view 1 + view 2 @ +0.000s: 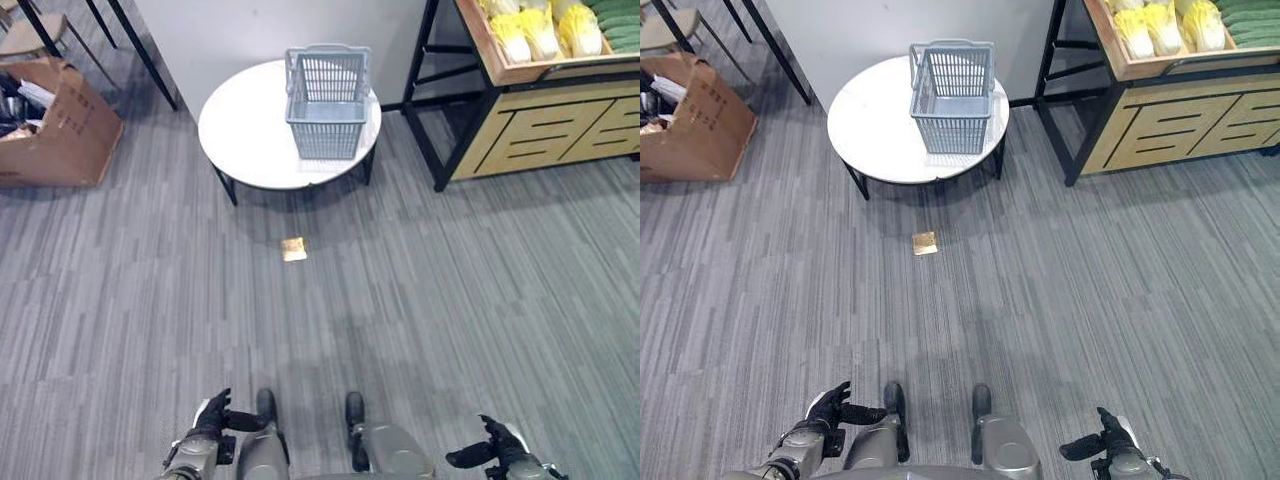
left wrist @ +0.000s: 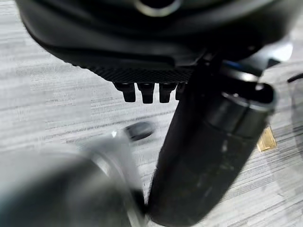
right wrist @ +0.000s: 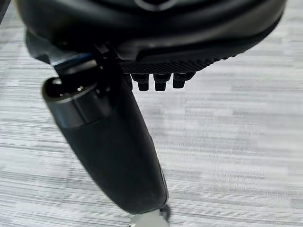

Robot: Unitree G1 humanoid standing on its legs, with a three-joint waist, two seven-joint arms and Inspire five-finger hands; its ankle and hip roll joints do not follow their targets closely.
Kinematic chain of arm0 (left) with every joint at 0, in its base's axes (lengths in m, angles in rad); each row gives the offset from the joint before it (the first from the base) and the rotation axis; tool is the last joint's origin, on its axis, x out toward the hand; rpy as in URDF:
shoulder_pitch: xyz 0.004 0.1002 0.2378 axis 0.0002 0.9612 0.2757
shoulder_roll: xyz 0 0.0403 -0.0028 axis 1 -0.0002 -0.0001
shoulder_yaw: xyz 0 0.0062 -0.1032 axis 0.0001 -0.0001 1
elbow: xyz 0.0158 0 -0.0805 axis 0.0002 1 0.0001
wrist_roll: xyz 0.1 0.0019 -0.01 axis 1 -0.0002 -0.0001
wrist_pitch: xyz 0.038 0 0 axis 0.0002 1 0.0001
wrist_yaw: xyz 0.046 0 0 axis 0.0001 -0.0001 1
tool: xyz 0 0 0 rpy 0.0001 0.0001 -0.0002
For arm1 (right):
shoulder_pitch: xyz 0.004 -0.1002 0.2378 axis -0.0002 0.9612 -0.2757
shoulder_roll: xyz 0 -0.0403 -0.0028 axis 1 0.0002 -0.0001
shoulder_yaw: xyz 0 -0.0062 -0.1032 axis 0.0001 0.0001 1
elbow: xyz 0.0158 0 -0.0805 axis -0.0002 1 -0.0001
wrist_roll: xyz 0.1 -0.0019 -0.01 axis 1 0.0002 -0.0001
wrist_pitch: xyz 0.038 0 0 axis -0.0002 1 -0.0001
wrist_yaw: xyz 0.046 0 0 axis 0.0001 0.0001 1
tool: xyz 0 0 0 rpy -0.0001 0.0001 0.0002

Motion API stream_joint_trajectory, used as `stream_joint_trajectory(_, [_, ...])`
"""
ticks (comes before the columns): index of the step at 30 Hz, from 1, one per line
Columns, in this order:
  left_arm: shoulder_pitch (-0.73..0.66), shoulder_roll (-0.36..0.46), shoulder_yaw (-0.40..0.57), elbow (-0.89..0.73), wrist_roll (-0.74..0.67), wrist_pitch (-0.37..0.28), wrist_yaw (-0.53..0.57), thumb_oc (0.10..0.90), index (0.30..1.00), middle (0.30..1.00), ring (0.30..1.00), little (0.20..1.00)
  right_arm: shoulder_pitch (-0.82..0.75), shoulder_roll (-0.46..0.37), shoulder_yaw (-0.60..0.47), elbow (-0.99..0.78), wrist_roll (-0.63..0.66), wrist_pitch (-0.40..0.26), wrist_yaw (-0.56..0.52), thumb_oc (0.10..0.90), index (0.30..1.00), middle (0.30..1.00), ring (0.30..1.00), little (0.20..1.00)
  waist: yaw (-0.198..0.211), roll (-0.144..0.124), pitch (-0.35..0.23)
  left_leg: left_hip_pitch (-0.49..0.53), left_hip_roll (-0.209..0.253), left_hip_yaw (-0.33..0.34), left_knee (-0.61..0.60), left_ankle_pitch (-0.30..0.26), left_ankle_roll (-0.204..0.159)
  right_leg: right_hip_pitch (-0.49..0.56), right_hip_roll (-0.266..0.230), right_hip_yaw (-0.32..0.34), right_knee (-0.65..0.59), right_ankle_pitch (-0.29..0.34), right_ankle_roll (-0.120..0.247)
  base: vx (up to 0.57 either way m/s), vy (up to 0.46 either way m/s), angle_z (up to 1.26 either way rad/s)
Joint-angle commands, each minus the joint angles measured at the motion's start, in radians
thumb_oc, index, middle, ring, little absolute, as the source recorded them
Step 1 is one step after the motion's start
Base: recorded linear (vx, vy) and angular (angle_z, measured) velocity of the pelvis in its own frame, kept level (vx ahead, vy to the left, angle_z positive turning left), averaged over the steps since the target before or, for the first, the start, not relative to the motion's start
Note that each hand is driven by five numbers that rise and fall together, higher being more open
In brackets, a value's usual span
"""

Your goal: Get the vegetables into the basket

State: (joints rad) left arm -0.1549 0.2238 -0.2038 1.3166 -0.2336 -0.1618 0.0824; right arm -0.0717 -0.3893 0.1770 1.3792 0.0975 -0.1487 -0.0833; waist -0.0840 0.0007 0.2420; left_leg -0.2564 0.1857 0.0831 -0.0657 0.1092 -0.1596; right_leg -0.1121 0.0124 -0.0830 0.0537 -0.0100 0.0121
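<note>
Both hands sit at the bottom of the left eye view: the left hand [image 1: 212, 412] at lower left and the right hand [image 1: 487, 447] at lower right, each with fingers loosely extended, thumb out, holding nothing and touching nothing. Far above them, upper centre, a grey basket [image 1: 327, 100] stands upright on a round white table [image 1: 245, 135], well apart from both hands. At the upper right corner, yellow-green cabbages [image 1: 541, 28] and darker green vegetables [image 1: 620, 22] lie in a wooden shelf [image 1: 520, 72], also well away. A small tan square [image 1: 294, 249] lies on the grey carpet [image 1: 450, 300] below the table, and a cardboard box [image 1: 60, 125] sits at upper left. In the left wrist view the thumb [image 2: 208, 156] stands out over carpet, fingers relaxed, empty. The right wrist view shows the same: thumb [image 3: 111, 142] out, fingers uncurled, nothing held.
</note>
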Motion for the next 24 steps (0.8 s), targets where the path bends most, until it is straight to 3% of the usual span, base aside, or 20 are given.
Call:
stream_joint_trajectory(1, [0.052, 0.054, 0.029, 0.000, 0.009, -0.016, 0.000, 0.900, 1.000, 1.000, 1.000, 1.000, 0.042, -0.019, -0.015, -0.025, 0.036, -0.017, -0.004, 0.900, 1.000, 1.000, 1.000, 1.000, 0.017, -0.009, -0.041, -0.014, -0.014, 0.002, 0.101, 0.068, 0.052, 0.087, -0.086, 0.065, 0.094, -0.102, 0.090, 0.26, 0.216, -0.74])
stream_joint_trajectory(5, [0.045, 0.068, 0.017, -0.002, 0.032, -0.014, -0.006, 0.900, 1.000, 1.000, 1.000, 1.000, 0.048, -0.006, -0.032, -0.029, 0.042, -0.015, 0.001, 0.900, 1.000, 1.000, 1.000, 1.000, 0.011, -0.034, -0.049, -0.043, -0.051, 0.042, 0.204, 0.006, 0.079, 0.089, -0.141, 0.087, 0.106, -0.075, 0.121, 0.18, 0.234, -0.53])
stream_joint_trajectory(7, [0.040, 0.081, 0.017, -0.008, 0.045, -0.015, -0.011, 0.900, 1.000, 1.000, 1.000, 1.000, 0.050, 0.014, -0.021, -0.030, 0.023, -0.008, 0.010, 0.900, 1.000, 1.000, 1.000, 1.000, 0.013, -0.053, -0.057, -0.057, -0.074, 0.066, 0.273, -0.056, 0.100, 0.099, -0.183, 0.102, 0.098, -0.021, 0.145, 0.21, 0.268, -0.17])
stream_joint_trajectory(10, [0.040, 0.089, 0.020, -0.010, 0.049, -0.012, -0.013, 0.900, 1.000, 1.000, 1.000, 1.000, 0.046, 0.028, -0.008, -0.032, 0.011, -0.004, 0.010, 0.900, 1.000, 1.000, 1.000, 1.000, 0.018, -0.064, -0.066, -0.061, -0.085, 0.075, 0.300, -0.089, 0.117, 0.096, -0.200, 0.108, 0.106, 0.022, 0.157, 0.13, 0.166, -0.13])
stream_joint_trajectory(12, [0.037, 0.099, 0.022, -0.019, 0.049, -0.012, -0.011, 0.900, 1.000, 1.000, 1.000, 1.000, 0.038, 0.038, 0.003, -0.051, 0.010, -0.004, 0.011, 0.900, 1.000, 1.000, 1.000, 1.000, 0.021, -0.070, -0.066, -0.052, -0.095, 0.082, 0.297, -0.107, 0.133, 0.066, -0.211, 0.119, 0.163, 0.095, 0.163, 0.10, 0.168, -0.08])
stream_joint_trajectory(13, [0.037, 0.099, 0.022, -0.019, 0.049, -0.012, -0.011, 0.900, 1.000, 1.000, 1.000, 1.000, 0.038, 0.038, 0.003, -0.051, 0.010, -0.004, 0.011, 0.900, 1.000, 1.000, 1.000, 1.000, 0.021, -0.070, -0.066, -0.052, -0.094, 0.082, 0.297, -0.107, 0.133, 0.066, -0.211, 0.119, 0.163, 0.095, 0.163, 0.08, 0.225, -0.14])
stream_joint_trajectory(14, [0.030, 0.109, 0.030, -0.019, 0.043, -0.008, -0.007, 0.900, 1.000, 1.000, 1.000, 1.000, 0.019, 0.042, 0.020, -0.074, 0.005, -0.004, 0.010, 0.900, 1.000, 1.000, 1.000, 1.000, 0.023, -0.068, -0.050, -0.027, -0.100, 0.095, 0.281, -0.115, 0.152, 0.006, -0.219, 0.099, 0.257, 0.170, 0.160, 0.11, 0.348, -0.20])
stream_joint_trajectory(15, [0.031, 0.108, 0.034, -0.012, 0.040, -0.007, -0.008, 0.900, 1.000, 1.000, 1.000, 1.000, 0.007, 0.048, 0.033, -0.086, 0.004, -0.007, 0.011, 0.900, 1.000, 1.000, 1.000, 1.000, 0.018, -0.050, -0.037, 0.017, -0.105, 0.106, 0.243, -0.114, 0.164, -0.035, -0.205, 0.076, 0.343, 0.191, 0.157, 0.23, 0.497, -0.26])
stream_joint_trajectory(16, [0.035, 0.108, 0.048, 0.003, 0.037, -0.001, -0.009, 0.900, 1.000, 1.000, 1.000, 1.000, -0.001, 0.055, 0.046, -0.101, 0.001, -0.009, 0.015, 0.900, 1.000, 1.000, 1.000, 1.000, 0.017, -0.048, -0.034, 0.065, -0.116, 0.123, 0.202, -0.120, 0.173, -0.068, -0.212, 0.026, 0.368, 0.194, 0.151, 0.19, 0.344, -0.25])
stream_joint_trajectory(17, [0.035, 0.108, 0.048, 0.003, 0.037, -0.002, -0.009, 0.900, 1.000, 1.000, 1.000, 1.000, -0.001, 0.055, 0.046, -0.101, 0.001, -0.009, 0.015, 0.900, 1.000, 1.000, 1.000, 1.000, 0.016, -0.049, -0.033, 0.067, -0.117, 0.123, 0.201, -0.120, 0.173, -0.067, -0.213, 0.026, 0.369, 0.193, 0.151, 0.19, 0.195, -0.30])
stream_joint_trajectory(21, [0.039, 0.107, 0.063, 0.020, 0.041, 0.001, -0.011, 0.900, 1.000, 1.000, 1.000, 1.000, -0.009, 0.064, 0.059, -0.112, 0.006, -0.013, 0.019, 0.900, 1.000, 1.000, 1.000, 1.000, 0.010, -0.052, -0.026, 0.124, -0.128, 0.131, 0.160, -0.129, 0.167, -0.116, -0.207, -0.035, 0.275, 0.150, 0.144, 0.18, 0.053, -0.17])
stream_joint_trajectory(22, [0.041, 0.103, 0.067, 0.030, 0.042, 0.000, -0.009, 0.900, 1.000, 1.000, 1.000, 1.000, -0.018, 0.068, 0.062, -0.122, 0.012, -0.015, 0.016, 0.900, 1.000, 1.000, 1.000, 1.000, 0.005, -0.060, -0.022, 0.144, -0.135, 0.132, 0.156, -0.143, 0.161, -0.156, -0.221, -0.059, 0.182, 0.157, 0.153, 0.31, -0.075, -0.01])
stream_joint_trajectory(23, [0.041, 0.098, 0.070, 0.038, 0.046, -0.001, -0.009, 0.900, 1.000, 1.000, 1.000, 1.000, -0.030, 0.075, 0.071, -0.132, 0.014, -0.017, 0.015, 0.900, 1.000, 1.000, 1.000, 1.000, -0.006, -0.073, -0.015, 0.173, -0.145, 0.124, 0.160, -0.168, 0.151, -0.184, -0.247, -0.068, 0.065, 0.208, 0.173, 0.40, -0.099, -0.02])
stream_joint_trajectory(24, [0.042, 0.096, 0.071, 0.037, 0.049, -0.001, -0.010, 0.900, 1.000, 1.000, 1.000, 1.000, -0.030, 0.075, 0.072, -0.140, 0.014, -0.018, 0.016, 0.900, 1.000, 1.000, 1.000, 1.000, -0.010, -0.074, -0.010, 0.185, -0.143, 0.117, 0.166, -0.180, 0.147, -0.188, -0.252, -0.069, 0.031, 0.223, 0.180, 0.27, -0.087, 0.10])
